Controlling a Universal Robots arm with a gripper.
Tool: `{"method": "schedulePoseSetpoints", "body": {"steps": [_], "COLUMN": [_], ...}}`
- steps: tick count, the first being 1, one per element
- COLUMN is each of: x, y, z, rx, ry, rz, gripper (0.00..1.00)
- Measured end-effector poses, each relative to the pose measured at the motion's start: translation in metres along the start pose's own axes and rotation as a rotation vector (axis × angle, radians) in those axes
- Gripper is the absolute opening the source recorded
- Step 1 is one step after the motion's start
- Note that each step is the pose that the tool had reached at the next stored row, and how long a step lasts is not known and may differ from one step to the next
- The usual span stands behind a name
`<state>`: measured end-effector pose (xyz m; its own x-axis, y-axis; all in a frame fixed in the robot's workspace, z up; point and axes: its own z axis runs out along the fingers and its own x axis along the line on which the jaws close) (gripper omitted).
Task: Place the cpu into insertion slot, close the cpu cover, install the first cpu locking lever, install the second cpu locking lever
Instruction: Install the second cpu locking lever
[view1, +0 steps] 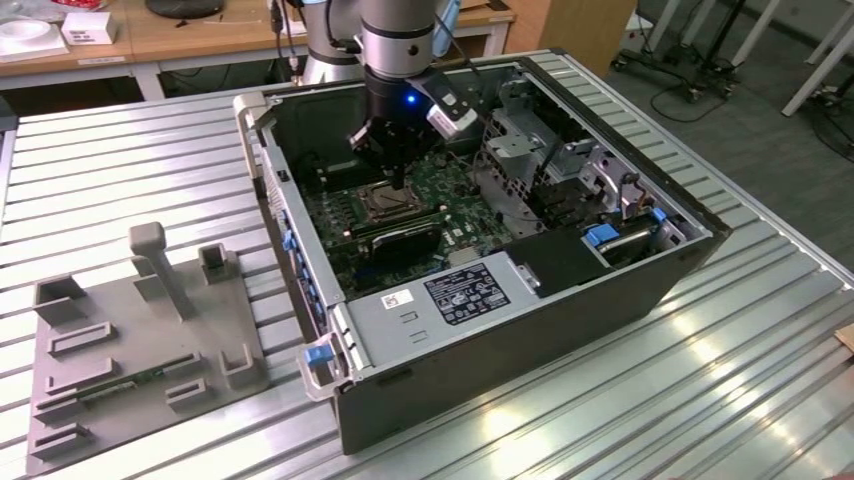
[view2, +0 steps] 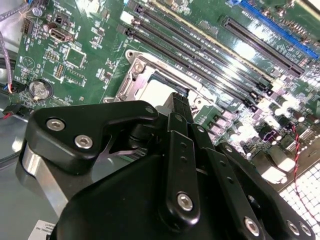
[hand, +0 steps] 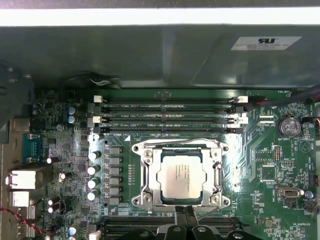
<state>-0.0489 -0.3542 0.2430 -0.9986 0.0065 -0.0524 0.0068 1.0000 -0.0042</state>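
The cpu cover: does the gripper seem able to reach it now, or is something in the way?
Probably yes. In the first wrist view the cpu cover lies flat around the cpu, with nothing over it. The gripper hangs just beside its edge. In the exterior view the computer case is open on top.

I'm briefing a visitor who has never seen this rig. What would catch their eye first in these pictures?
First, the open computer case on the ribbed metal table, with the arm reaching down into it. Next, the cpu, pale silver, seated in the insertion slot with the cpu cover framing it. The gripper hangs at the socket's edge.
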Motion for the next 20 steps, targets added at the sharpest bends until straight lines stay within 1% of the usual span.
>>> {"method": "schedulePoseSetpoints", "body": {"steps": [9,16,18,19,20], "x": [-0.0001,-0.0001,-0.0001,-0.0001,-0.0001], "y": [-0.0116,-0.0119,-0.0119,-0.0119,-0.0119], "z": [0.0000,0.0001,0.0004,0.0007,0.0008], "rx": [-0.0002,0.0000,-0.0001,0.0002,0.0005], "ry": [0.0000,0.0004,0.0025,0.0058,0.0107], "rz": [0.000,0.000,0.000,0.000,0.000], "gripper": [0.11,0.11,0.11,0.11,0.11]}}
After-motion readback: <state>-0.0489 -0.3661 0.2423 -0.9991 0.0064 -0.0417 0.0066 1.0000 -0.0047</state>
